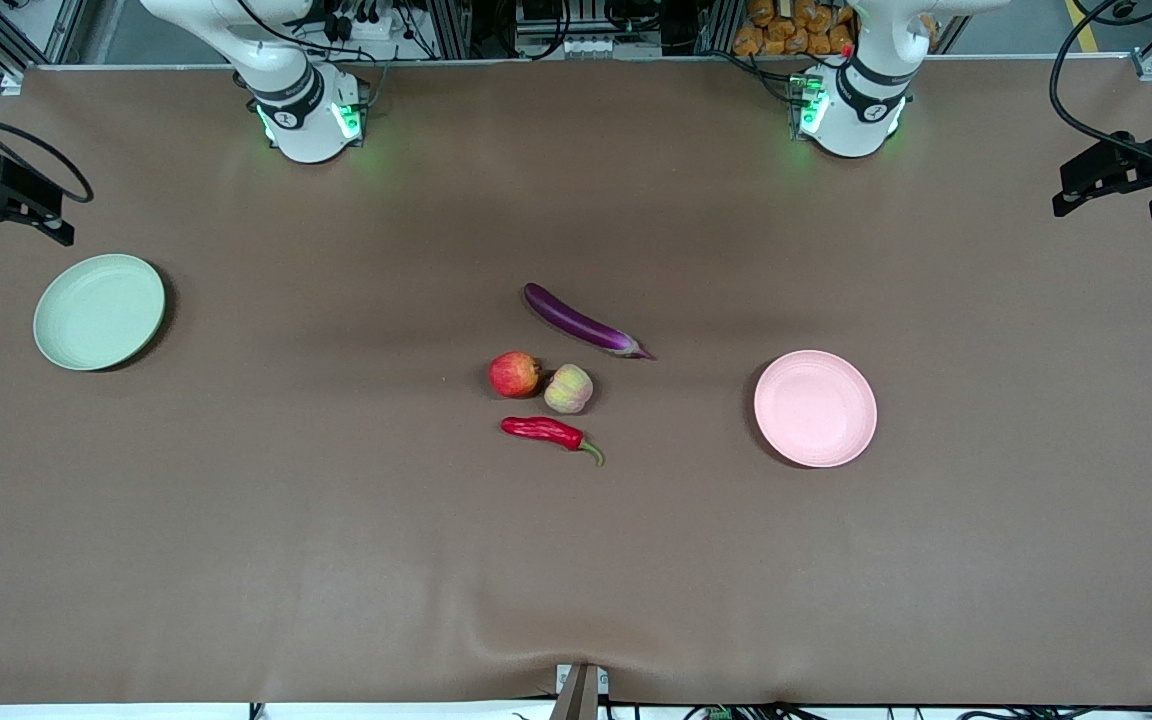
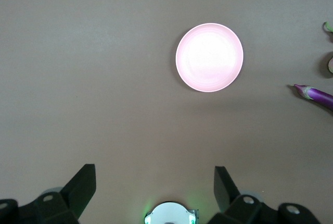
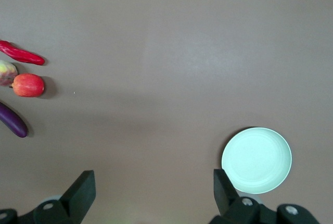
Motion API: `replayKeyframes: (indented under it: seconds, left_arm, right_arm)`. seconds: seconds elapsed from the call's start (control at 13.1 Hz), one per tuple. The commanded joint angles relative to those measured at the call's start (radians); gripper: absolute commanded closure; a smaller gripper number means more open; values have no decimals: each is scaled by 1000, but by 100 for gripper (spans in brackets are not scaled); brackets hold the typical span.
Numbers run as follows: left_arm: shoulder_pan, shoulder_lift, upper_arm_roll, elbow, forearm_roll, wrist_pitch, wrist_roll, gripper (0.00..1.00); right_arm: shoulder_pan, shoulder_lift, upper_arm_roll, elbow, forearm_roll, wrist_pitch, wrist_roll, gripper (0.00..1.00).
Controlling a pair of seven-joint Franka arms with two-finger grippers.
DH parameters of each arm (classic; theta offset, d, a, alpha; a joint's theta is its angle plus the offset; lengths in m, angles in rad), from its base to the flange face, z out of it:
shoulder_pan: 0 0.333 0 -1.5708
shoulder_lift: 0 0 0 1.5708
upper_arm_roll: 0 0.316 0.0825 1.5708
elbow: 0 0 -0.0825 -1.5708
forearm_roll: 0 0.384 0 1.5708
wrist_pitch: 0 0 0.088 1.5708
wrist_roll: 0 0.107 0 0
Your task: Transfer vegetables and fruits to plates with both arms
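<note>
Front view showed the 4 items clustered at frame centre: eggplant (image 1: 584, 321), apple (image 1: 514, 374), peach (image 1: 568, 389), chili (image 1: 548, 432). Green plate (image 1: 99, 311) and pink plate (image 1: 815, 407) lay empty. Left gripper (image 2: 155, 187) and right gripper (image 3: 154, 190) waited high with fingers apart, probably ready for grasping.

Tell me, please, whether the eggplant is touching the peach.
Apart: the front view shows bare table between the eggplant and the peach.
</note>
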Motion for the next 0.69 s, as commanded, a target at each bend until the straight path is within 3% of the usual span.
replayKeyframes:
  seconds: [0.0, 0.23, 0.61]
  left_arm:
    - [4, 14, -5, 16, 18, 5, 20, 0]
    - [6, 13, -5, 16, 16, 5, 22, 0]
    - [7, 13, -3, 16, 15, 5, 20, 0]
  right_arm:
    - [-17, -18, 23, -23, -20, -10, 54, 0]
    - [-32, -27, 59, -26, -37, -27, 79, 0]
    - [-32, -18, 57, -16, -42, -27, 70, 0]
